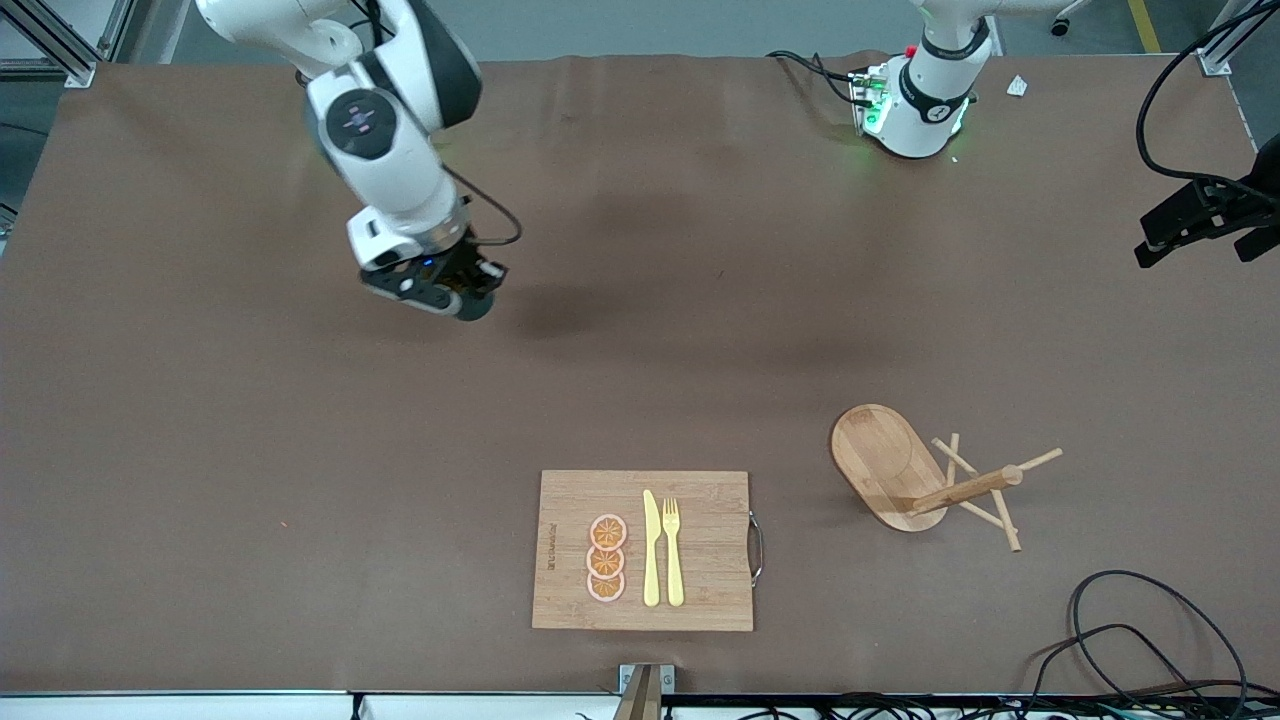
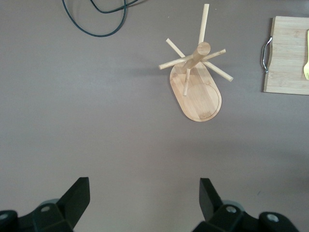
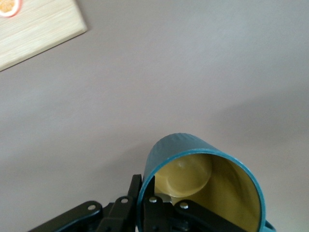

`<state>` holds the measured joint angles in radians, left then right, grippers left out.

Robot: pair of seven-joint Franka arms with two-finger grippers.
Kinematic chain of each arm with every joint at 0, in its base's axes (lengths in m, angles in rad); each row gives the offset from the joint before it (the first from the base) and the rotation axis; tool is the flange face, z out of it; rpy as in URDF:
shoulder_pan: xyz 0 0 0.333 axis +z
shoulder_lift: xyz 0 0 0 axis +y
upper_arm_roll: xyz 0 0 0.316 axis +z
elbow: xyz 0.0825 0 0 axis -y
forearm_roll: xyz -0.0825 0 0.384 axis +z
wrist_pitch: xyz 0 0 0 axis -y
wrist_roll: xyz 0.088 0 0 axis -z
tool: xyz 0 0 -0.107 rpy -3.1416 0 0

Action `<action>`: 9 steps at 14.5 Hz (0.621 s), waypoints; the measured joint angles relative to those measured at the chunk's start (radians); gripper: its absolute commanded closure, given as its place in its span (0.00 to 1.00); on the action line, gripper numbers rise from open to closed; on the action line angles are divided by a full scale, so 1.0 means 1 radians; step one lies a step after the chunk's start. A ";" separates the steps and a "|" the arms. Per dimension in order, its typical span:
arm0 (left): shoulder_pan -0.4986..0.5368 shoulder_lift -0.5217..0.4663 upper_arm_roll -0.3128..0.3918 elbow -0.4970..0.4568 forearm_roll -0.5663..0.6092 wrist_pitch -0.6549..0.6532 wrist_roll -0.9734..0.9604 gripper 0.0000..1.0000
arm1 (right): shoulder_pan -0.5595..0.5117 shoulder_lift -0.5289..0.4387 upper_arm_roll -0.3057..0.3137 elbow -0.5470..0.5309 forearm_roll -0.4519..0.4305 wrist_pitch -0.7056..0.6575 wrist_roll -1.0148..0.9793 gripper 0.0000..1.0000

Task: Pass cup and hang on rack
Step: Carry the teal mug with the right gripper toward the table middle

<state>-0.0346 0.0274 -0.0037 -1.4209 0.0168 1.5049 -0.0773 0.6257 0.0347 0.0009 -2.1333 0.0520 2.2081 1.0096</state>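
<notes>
The cup (image 1: 477, 306) is a dark teal mug with a mustard-yellow inside. My right gripper (image 1: 452, 293) is shut on its rim and holds it above the bare table at the right arm's end. In the right wrist view, one finger is inside the cup (image 3: 186, 147) and one is outside, so the gripper (image 3: 147, 187) pinches the wall. The rack (image 1: 905, 475) stands on its oval base toward the left arm's end, with bare pegs. My left gripper (image 1: 1197, 250) is open and empty, high up. In the left wrist view, the gripper (image 2: 145, 198) is over bare table beside the rack (image 2: 195, 82).
A bamboo cutting board (image 1: 700, 550) with a knife (image 1: 651, 550), a fork (image 1: 673, 550) and orange slices (image 1: 606, 558) lies near the table's front edge. Black cables (image 1: 1140, 630) lie near the front corner at the left arm's end.
</notes>
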 measured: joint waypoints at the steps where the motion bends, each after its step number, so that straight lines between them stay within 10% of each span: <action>1: 0.000 0.000 0.000 0.000 0.000 0.000 0.000 0.00 | 0.041 0.024 0.000 0.029 0.000 0.003 0.074 1.00; 9: 0.000 0.000 0.000 0.000 0.000 0.000 0.000 0.00 | 0.250 0.378 -0.003 0.383 -0.003 0.018 0.534 1.00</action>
<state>-0.0344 0.0274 -0.0037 -1.4211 0.0168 1.5049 -0.0773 0.8756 0.4125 -0.0026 -1.7507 0.0494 2.2259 1.5438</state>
